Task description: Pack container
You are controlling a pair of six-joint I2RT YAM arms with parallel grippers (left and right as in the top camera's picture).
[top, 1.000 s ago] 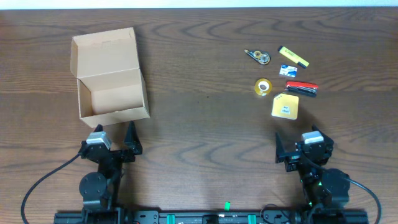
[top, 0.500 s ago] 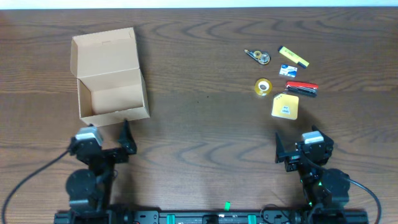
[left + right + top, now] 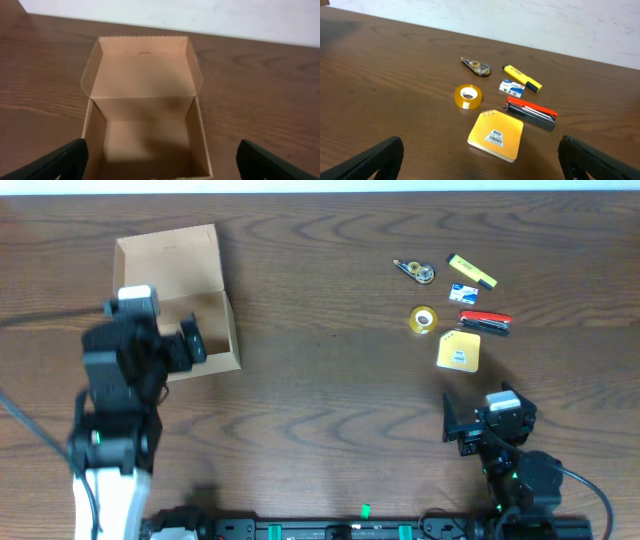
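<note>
The container [image 3: 170, 260] is a tan cardboard box at the left with its lid flap open toward the far side; in the left wrist view [image 3: 145, 90] its inside is empty. My left gripper [image 3: 165, 345] is open and empty, raised over the box's near edge, and shows in the left wrist view [image 3: 160, 165]. My right gripper [image 3: 478, 412] is open and empty, low near the front right, just short of a yellow note pad [image 3: 458, 351], which also shows in the right wrist view [image 3: 495, 135]. The right gripper [image 3: 480, 160] has its fingers spread wide.
Beyond the pad lie a yellow tape roll [image 3: 423, 319], a red stapler [image 3: 485, 321], a small staples box [image 3: 461, 293], a yellow highlighter [image 3: 471, 271] and a correction tape dispenser [image 3: 415, 271]. The dark wood table [image 3: 330, 380] lies between box and stationery.
My left arm has lifted from its low rest at the front and swung forward over the box's near edge. The right arm and the items have not moved.
</note>
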